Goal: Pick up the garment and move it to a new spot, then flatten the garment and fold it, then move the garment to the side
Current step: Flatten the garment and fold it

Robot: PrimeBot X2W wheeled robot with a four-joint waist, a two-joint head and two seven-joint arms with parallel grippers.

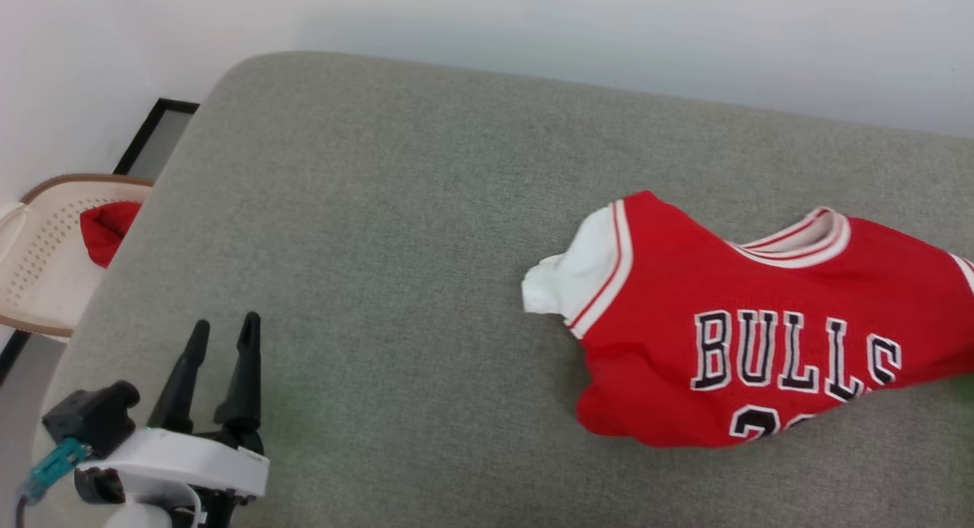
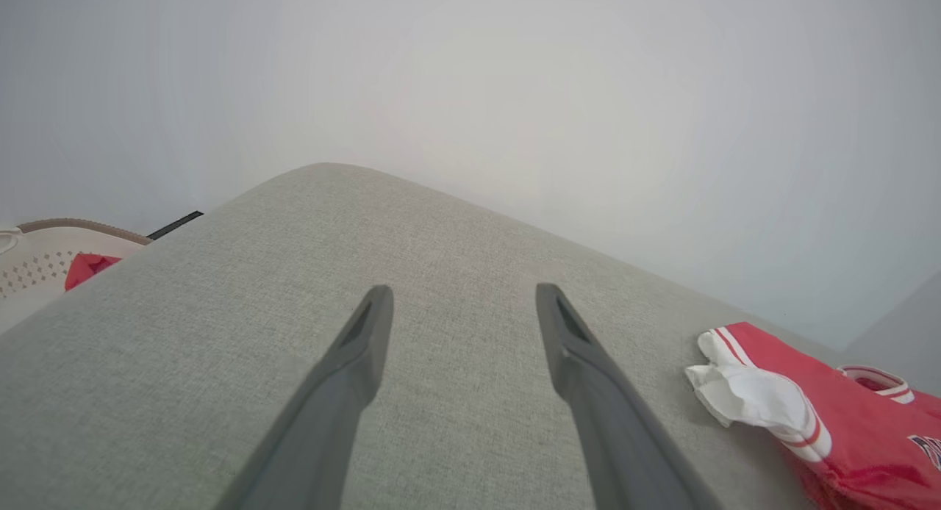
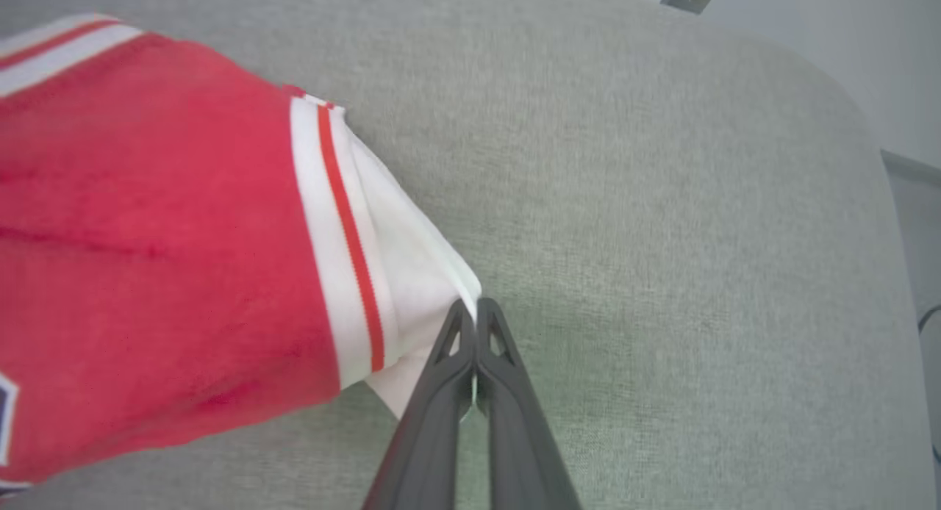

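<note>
Fingers of right gripper (image 3: 476, 309) pinched on garment (image 1: 730, 284) sleeve, likely to drag it | left gripper (image 1: 225, 324) spread, empty, above cushion (image 1: 380, 208)

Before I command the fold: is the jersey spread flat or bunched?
Bunched: the jersey lies rumpled, a fold cutting off its number, and the right gripper pinches its white sleeve.

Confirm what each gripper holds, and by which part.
Right gripper, jaws closed, pinches the garment by the edge of its white sleeve. Left gripper is open, holding nothing.
</note>
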